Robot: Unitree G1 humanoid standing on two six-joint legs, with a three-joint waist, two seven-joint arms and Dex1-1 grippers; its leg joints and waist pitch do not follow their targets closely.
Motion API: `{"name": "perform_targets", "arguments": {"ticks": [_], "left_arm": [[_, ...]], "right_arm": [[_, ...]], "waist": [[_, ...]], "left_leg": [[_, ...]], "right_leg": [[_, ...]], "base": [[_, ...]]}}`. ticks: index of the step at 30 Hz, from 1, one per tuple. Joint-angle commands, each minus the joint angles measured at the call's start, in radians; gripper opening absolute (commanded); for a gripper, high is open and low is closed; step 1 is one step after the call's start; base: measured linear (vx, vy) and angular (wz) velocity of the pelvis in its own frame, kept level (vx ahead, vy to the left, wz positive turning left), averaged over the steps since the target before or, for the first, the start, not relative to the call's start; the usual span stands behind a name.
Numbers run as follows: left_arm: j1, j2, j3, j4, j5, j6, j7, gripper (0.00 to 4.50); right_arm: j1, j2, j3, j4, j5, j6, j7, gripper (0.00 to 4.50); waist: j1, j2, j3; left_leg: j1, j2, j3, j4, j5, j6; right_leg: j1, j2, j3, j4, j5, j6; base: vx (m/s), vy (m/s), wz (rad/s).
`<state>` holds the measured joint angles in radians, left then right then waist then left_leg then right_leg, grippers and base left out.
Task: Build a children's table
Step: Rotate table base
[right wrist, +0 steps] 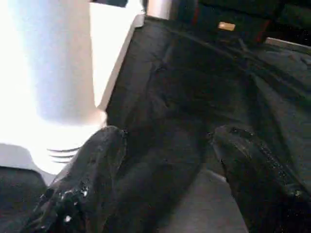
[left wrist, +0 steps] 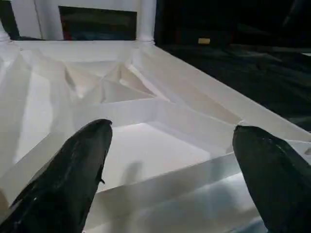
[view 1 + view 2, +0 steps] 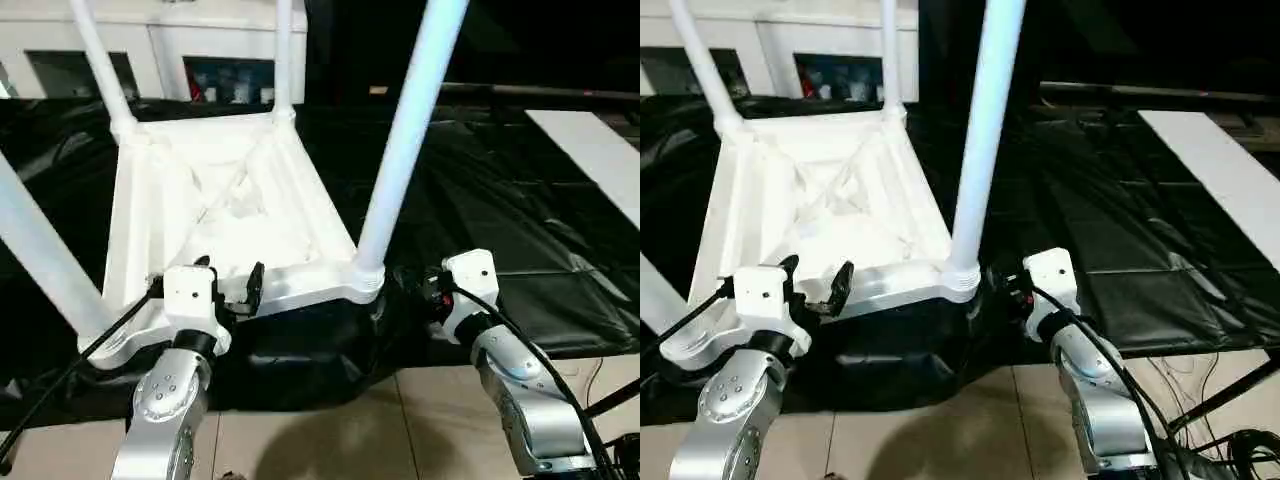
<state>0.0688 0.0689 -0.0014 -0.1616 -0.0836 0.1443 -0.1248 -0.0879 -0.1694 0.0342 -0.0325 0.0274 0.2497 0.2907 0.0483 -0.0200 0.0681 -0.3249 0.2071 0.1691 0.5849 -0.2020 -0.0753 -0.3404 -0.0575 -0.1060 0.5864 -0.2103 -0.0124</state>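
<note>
Two silver metal forearms are seen, the left forearm rounded and studded with small dark screws, the right forearm smooth with a bluish sheen. Each is capped by a white box-shaped wrist housing marked with a small dark dot. Black cables are run along both arms, and glossy black tapered fingers are fitted to each gripper.

The scene is lit from above, and the white plastic upturned tabletop is washed out so that its ribs are barely resolved. Soft sheen is seen on the black crinkled sheet. The far background is dark on the right. In the right wrist view, the white round tapered leg is overexposed and blurred.
</note>
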Motion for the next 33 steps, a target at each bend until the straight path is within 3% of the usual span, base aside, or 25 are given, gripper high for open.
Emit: {"name": "perform_targets", "arguments": {"ticks": [1, 3, 5, 7, 8, 9, 11, 13, 17, 18, 19, 20, 21, 22, 23, 24, 25, 26, 27, 28, 29, 30, 31, 32, 33], "left_arm": [[-0.006, 0.000, -0.011, -0.020, -0.001, 0.001, -0.005, 4.43], [-0.004, 0.001, -0.010, -0.021, -0.004, 0.004, -0.008, 4.43], [-0.004, 0.001, -0.009, -0.021, -0.004, 0.005, -0.007, 4.43], [-0.003, 0.001, -0.008, -0.021, -0.005, 0.005, -0.009, 4.43], [-0.002, 0.000, -0.007, -0.021, -0.007, 0.005, -0.009, 4.43], [-0.002, -0.001, -0.007, -0.022, -0.008, 0.006, -0.009, 4.43], [0.000, -0.003, -0.008, -0.024, -0.009, 0.008, -0.008, 4.43], [0.002, -0.002, -0.008, -0.025, -0.008, 0.010, -0.007, 4.43], [0.005, -0.003, -0.006, -0.029, -0.007, 0.011, -0.003, 4.43], [0.005, -0.004, -0.006, -0.029, -0.008, 0.011, -0.003, 4.43], [0.005, -0.004, -0.006, -0.030, -0.008, 0.011, -0.002, 4.43], [0.007, -0.003, -0.005, -0.031, -0.008, 0.011, -0.002, 4.43], [0.008, -0.003, -0.004, -0.032, -0.009, 0.011, -0.001, 4.43], [0.008, -0.002, -0.003, -0.033, -0.009, 0.011, 0.000, 4.43], [0.010, -0.002, -0.002, -0.034, -0.009, 0.011, 0.000, 4.43], [0.012, 0.000, 0.000, -0.034, -0.008, 0.012, 0.001, 4.43], [0.013, 0.000, 0.001, -0.034, -0.008, 0.012, 0.001, 4.43], [0.013, 0.001, 0.002, -0.034, -0.007, 0.011, 0.001, 4.43], [0.014, 0.002, 0.002, -0.034, -0.006, 0.011, 0.001, 4.43], [0.014, 0.002, 0.002, -0.034, -0.006, 0.011, 0.001, 4.43], [0.013, 0.004, 0.003, -0.033, -0.008, 0.012, -0.001, 4.43], [0.014, 0.007, 0.004, -0.032, -0.015, 0.007, -0.011, 4.43], [0.015, 0.013, 0.002, -0.033, -0.027, 0.006, -0.027, 4.43], [0.016, 0.021, -0.002, -0.039, -0.041, 0.013, -0.050, 4.43], [0.018, 0.027, -0.006, -0.042, -0.049, 0.016, -0.067, 4.43]], "right_arm": [[0.007, -0.002, -0.008, -0.005, -0.004, -0.002, -0.010, 3.32], [0.010, 0.003, -0.009, -0.007, 0.007, -0.001, -0.009, 3.32], [0.010, 0.001, -0.006, -0.008, 0.006, -0.001, -0.010, 3.32], [0.014, -0.001, 0.001, -0.010, 0.005, -0.002, -0.012, 3.32], [0.016, 0.000, 0.003, -0.010, 0.003, -0.003, -0.011, 3.32], [0.017, 0.000, 0.004, -0.011, 0.001, -0.003, -0.010, 3.32], [0.019, -0.002, 0.008, -0.013, -0.003, -0.003, -0.007, 3.32], [0.020, -0.005, 0.011, -0.014, -0.007, -0.003, -0.004, 3.32], [0.014, -0.018, 0.020, -0.016, 0.005, 0.023, 0.025, 3.32], [0.014, -0.019, 0.022, -0.017, 0.002, 0.021, 0.025, 3.32], [0.015, -0.022, 0.026, -0.018, -0.004, 0.018, 0.023, 3.32], [0.013, -0.012, 0.016, -0.017, -0.003, 0.009, 0.004, 3.32], [0.013, -0.008, 0.010, -0.016, 0.001, 0.006, 0.001, 3.32], [0.012, -0.004, 0.005, -0.015, 0.007, 0.006, -0.003, 3.32], [0.011, -0.005, 0.004, -0.012, 0.004, 0.007, -0.008, 3.32], [0.012, -0.009, 0.007, -0.009, -0.001, 0.007, -0.010, 3.32], [0.013, -0.009, 0.007, -0.008, 0.000, 0.006, -0.008, 3.32], [0.016, -0.011, 0.011, -0.011, -0.001, 0.001, -0.002, 3.32], [0.019, -0.016, 0.014, -0.015, -0.005, -0.005, -0.001, 3.32], [0.020, -0.016, 0.015, -0.015, -0.006, -0.006, -0.001, 3.32], [0.022, -0.018, 0.015, -0.015, -0.011, -0.006, -0.007, 3.32], [0.023, -0.019, 0.013, -0.013, -0.015, -0.007, -0.015, 3.32], [0.024, -0.018, 0.010, -0.010, -0.020, -0.009, -0.022, 3.32], [0.024, -0.017, 0.006, -0.008, -0.025, -0.012, -0.028, 3.32], [0.024, -0.017, 0.003, -0.007, -0.027, -0.013, -0.031, 3.32]], "waist": [[-0.021, 0.006, -0.024], [-0.036, 0.015, -0.027], [-0.044, 0.015, -0.036], [-0.043, 0.004, -0.049], [-0.041, 0.004, -0.054], [-0.042, 0.006, -0.058], [-0.044, 0.009, -0.068], [-0.043, 0.014, -0.078], [-0.035, 0.010, -0.094], [-0.005, 0.006, -0.100], [-0.012, 0.014, -0.100], [-0.018, 0.027, -0.097], [-0.056, 0.046, -0.094], [-0.105, 0.039, -0.097], [-0.097, 0.047, -0.095], [-0.072, 0.011, -0.068], [-0.071, -0.009, -0.067], [-0.063, -0.022, -0.060], [-0.024, -0.073, -0.031], [0.003, -0.058, -0.062], [0.004, -0.087, -0.075], [0.004, -0.063, -0.059], [0.002, -0.059, -0.053], [0.005, -0.025, -0.050], [0.007, -0.009, -0.055]], "left_leg": [[0.060, 0.013, -0.020, -0.057, -0.627, 0.001], [0.053, 0.031, -0.036, -0.078, -0.691, -0.002], [0.025, 0.029, -0.046, -0.087, -0.661, -0.002], [0.015, 0.005, -0.029, -0.074, -0.508, 0.023], [-0.001, 0.005, -0.025, -0.077, -0.418, 0.040], [-0.004, 0.005, -0.024, -0.078, -0.383, 0.048], [0.011, 0.012, -0.022, -0.082, -0.303, 0.079], [0.022, 0.012, -0.020, -0.077, -0.189, 0.131], [0.025, -0.013, -0.019, -0.050, 0.013, 0.249], [-0.086, -0.082, -0.032, 0.003, 0.055, 0.392], [-0.107, -0.071, -0.060, 0.022, 0.135, 0.441], [-0.079, -0.068, -0.074, 0.013, 0.186, 0.451], [0.071, -0.035, -0.170, -0.004, 0.288, 0.561], [0.191, 0.051, -0.311, -0.027, 0.351, 0.733], [0.215, 0.096, -0.275, -0.006, 0.386, 0.666], [0.141, 0.086, -0.205, -0.044, 0.302, 0.530], [0.124, 0.063, -0.182, -0.058, 0.224, 0.495], [0.106, 0.016, -0.150, -0.058, 0.130, 0.447], [0.011, -0.136, -0.065, 0.048, -0.121, 0.326], [0.006, -0.159, -0.067, 0.124, -0.168, 0.280], [-0.060, -0.134, -0.095, 0.169, -0.082, 0.185], [-0.068, -0.134, -0.102, 0.141, 0.042, 0.119], [-0.063, -0.128, -0.101, 0.119, 0.097, 0.103], [-0.057, -0.094, -0.106, 0.052, 0.201, 0.082], [-0.058, -0.078, -0.106, 0.017, 0.231, 0.088]], "right_leg": [[0.000, -0.056, -0.006, -0.159, -0.784, 0.032], [0.026, -0.057, -0.016, -0.139, -0.704, 0.024], [0.062, -0.071, 0.004, -0.122, -0.663, 0.011], [0.072, -0.086, 0.031, -0.138, -0.680, -0.031], [0.086, -0.084, 0.040, -0.132, -0.634, -0.062], [0.090, -0.079, 0.043, -0.126, -0.594, -0.078], [0.085, -0.064, 0.043, -0.103, -0.423, -0.150], [0.091, -0.053, 0.038, -0.074, -0.206, -0.227], [0.105, -0.039, 0.040, -0.043, 0.013, -0.250], [0.194, -0.080, 0.024, -0.080, 0.078, -0.158], [0.203, -0.089, 0.004, -0.076, 0.098, -0.091], [0.184, -0.062, -0.019, -0.073, 0.098, -0.071], [0.075, 0.019, -0.063, 0.002, -0.009, -0.038], [-0.063, 0.017, -0.025, 0.107, -0.273, 0.010], [-0.100, -0.014, 0.012, 0.122, -0.286, 0.009], [-0.120, -0.043, 0.063, 0.153, -0.095, 0.043], [-0.107, -0.049, 0.079, 0.127, -0.031, 0.026], [-0.080, -0.053, 0.096, 0.070, 0.020, 0.002], [0.029, -0.086, 0.208, -0.075, -0.236, 0.044], [0.081, -0.138, 0.265, -0.089, -0.363, 0.001], [0.140, -0.121, 0.246, -0.051, -0.375, 0.031], [0.122, -0.114, 0.218, -0.039, 0.018, 0.047], [0.108, -0.112, 0.191, -0.042, 0.126, 0.032], [0.077, -0.104, 0.144, -0.043, 0.237, 0.002], [0.072, -0.089, 0.123, -0.042, 0.247, 0.001]], "base": [[0.041, 0.026, -0.18], [0.043, 0.029, -0.21], [0.070, 0.030, -0.27], [0.074, 0.020, -0.14], [0.073, 0.016, -0.09], [0.095, 0.013, -0.05], [0.109, 0.007, 0.01], [0.131, 0.004, 0.03], [0.142, 0.015, 0.07], [0.127, 0.032, 0.40], [0.131, 0.034, 0.77], [0.131, 0.034, 0.77], [0.193, -0.045, 0.72], [0.200, -0.133, 0.41], [0.200, -0.133, 0.41], [0.114, -0.122, 0.12], [0.092, -0.122, -0.05], [0.092, -0.122, -0.05], [0.103, -0.142, 0.04], [0.102, -0.124, 0.04], [0.102, -0.124, 0.04], [0.109, -0.101, -0.06], [0.055, -0.045, 0.01], [0.088, -0.073, -0.04], [0.080, -0.019, -0.05]]}}
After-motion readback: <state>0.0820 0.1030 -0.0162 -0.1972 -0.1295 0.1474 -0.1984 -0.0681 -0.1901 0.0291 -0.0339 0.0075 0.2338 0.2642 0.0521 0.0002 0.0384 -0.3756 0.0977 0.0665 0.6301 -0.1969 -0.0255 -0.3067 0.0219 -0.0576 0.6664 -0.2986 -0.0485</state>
